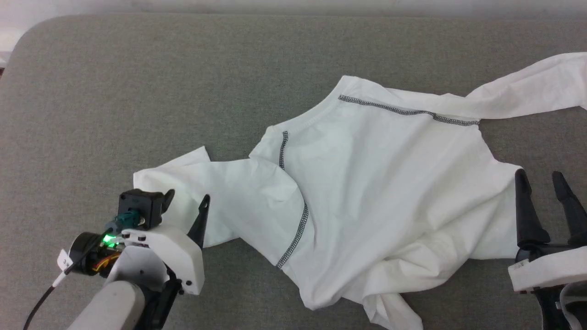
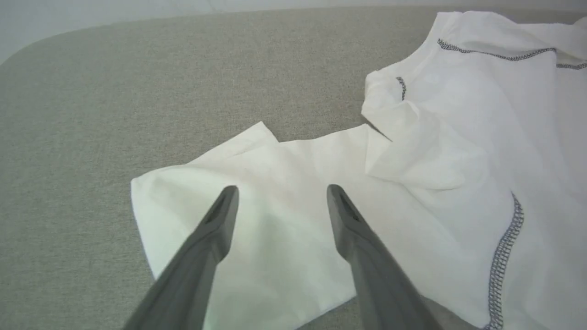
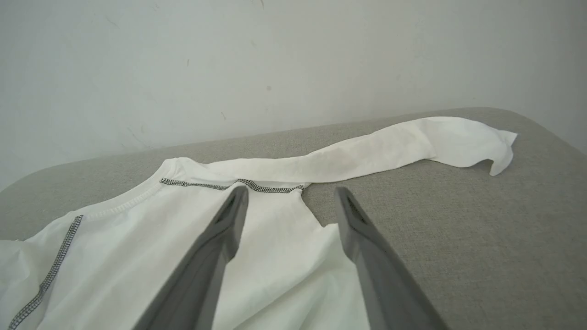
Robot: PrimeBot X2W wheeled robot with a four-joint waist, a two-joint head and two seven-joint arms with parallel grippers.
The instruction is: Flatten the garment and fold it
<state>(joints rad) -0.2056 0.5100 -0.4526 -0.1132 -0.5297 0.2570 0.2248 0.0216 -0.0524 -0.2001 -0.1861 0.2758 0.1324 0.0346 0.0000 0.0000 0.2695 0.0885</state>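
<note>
The left gripper (image 1: 188,199) is seen with its two dark fingers (image 2: 215,229) spread wide and nothing pinched between them. It is held over the end of the folded sleeve (image 1: 183,183), and white cloth is seen in the gap between the tips in the left wrist view (image 2: 283,197). The tips do not touch the cloth. A green light (image 1: 107,238) is lit on the wrist behind it.

The right gripper (image 1: 539,183) is likewise spread, with nothing held. It is placed at the garment's edge on the robot's right. In the right wrist view (image 3: 291,195) one finger (image 3: 215,247) is seen against the white fabric and the other against bare grey surface.

Between the two grippers the garment (image 1: 376,183) is laid out on a grey fabric-covered surface (image 1: 137,91), only partly flattened. Its body is spread in the middle, with creases gathered at the near hem. The round neckline (image 1: 312,121) is turned towards the far left. Dark grey stitching (image 1: 403,110) is run along the shoulder seams. The folded sleeve is doubled back on itself beside the body, while the other sleeve (image 1: 527,91) is stretched out long towards the far right, its cuff (image 3: 495,146) lying near the surface's rounded corner. A pale wall (image 3: 275,55) is seen beyond the surface.
</note>
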